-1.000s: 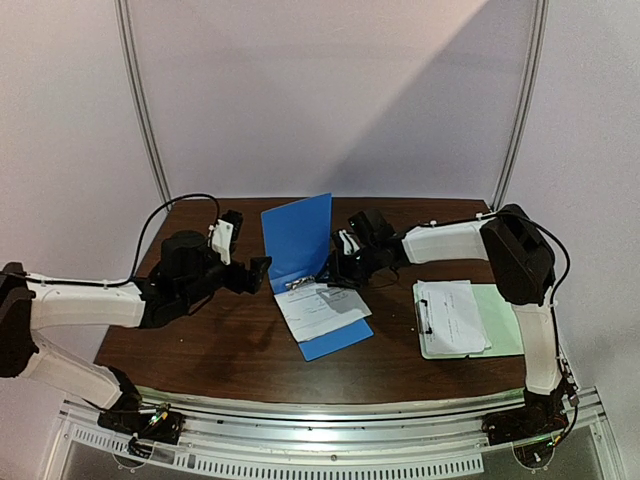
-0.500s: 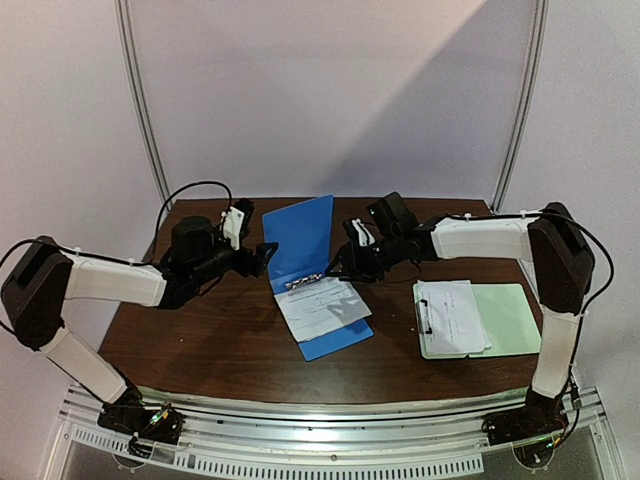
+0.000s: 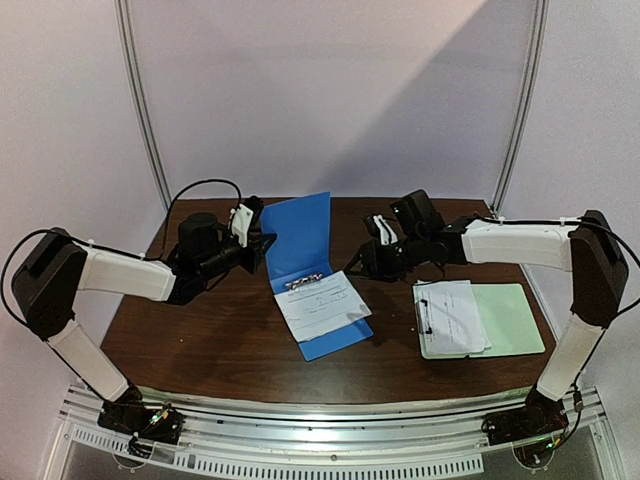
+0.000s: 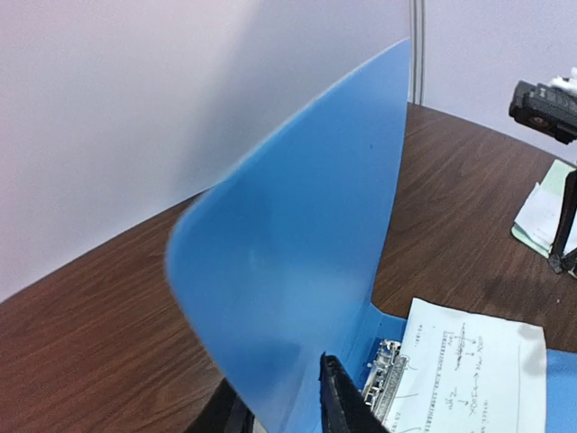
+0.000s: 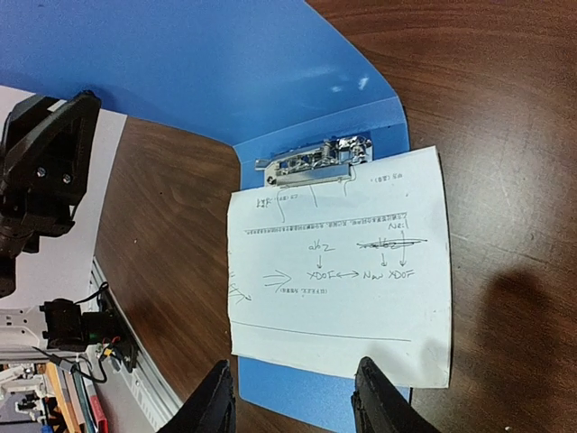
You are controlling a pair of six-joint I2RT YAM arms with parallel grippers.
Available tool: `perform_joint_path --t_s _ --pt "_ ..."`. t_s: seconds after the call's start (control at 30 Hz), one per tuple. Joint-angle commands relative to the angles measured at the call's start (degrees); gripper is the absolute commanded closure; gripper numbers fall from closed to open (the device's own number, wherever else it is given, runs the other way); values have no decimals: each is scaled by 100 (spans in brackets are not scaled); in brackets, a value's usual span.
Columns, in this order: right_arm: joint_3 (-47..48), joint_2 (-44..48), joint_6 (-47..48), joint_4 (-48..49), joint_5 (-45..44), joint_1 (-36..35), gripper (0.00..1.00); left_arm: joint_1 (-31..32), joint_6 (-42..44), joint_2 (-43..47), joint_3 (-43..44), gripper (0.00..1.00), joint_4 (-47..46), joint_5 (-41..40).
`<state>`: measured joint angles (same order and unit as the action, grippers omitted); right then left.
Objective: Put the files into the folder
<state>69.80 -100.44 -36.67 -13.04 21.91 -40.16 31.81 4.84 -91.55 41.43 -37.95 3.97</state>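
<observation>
Centre frame, the blue folder (image 3: 300,240) lay open, one file (image 3: 322,305) inside. The left gripper (image 3: 264,246) pinched its upright cover; the right gripper (image 5: 293,397) hovered open, empty. A weak pinch could drop the cover before the remaining file (image 3: 455,318), lower right, arrived.

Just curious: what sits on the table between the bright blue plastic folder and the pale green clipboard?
Nothing. The top view shows only bare dark wooden table between the bright blue plastic folder and the pale green clipboard.
</observation>
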Motion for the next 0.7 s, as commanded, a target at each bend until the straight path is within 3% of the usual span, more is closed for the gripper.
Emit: perform_joint_path --t_s 0.0,0.43,0.57,0.67 --pt "-130 200 90 -16 -154 88 56 -35 117 178 -86 82 -60 -172" --pt "-291 218 46 129 -197 216 56 -26 135 794 -372 100 208 -1481" --pt "-284 248 42 82 -360 226 56 -25 -177 755 -320 100 280 -2324" --pt "-264 257 65 3 -538 240 56 -2 -366 722 -335 100 288 -2488"
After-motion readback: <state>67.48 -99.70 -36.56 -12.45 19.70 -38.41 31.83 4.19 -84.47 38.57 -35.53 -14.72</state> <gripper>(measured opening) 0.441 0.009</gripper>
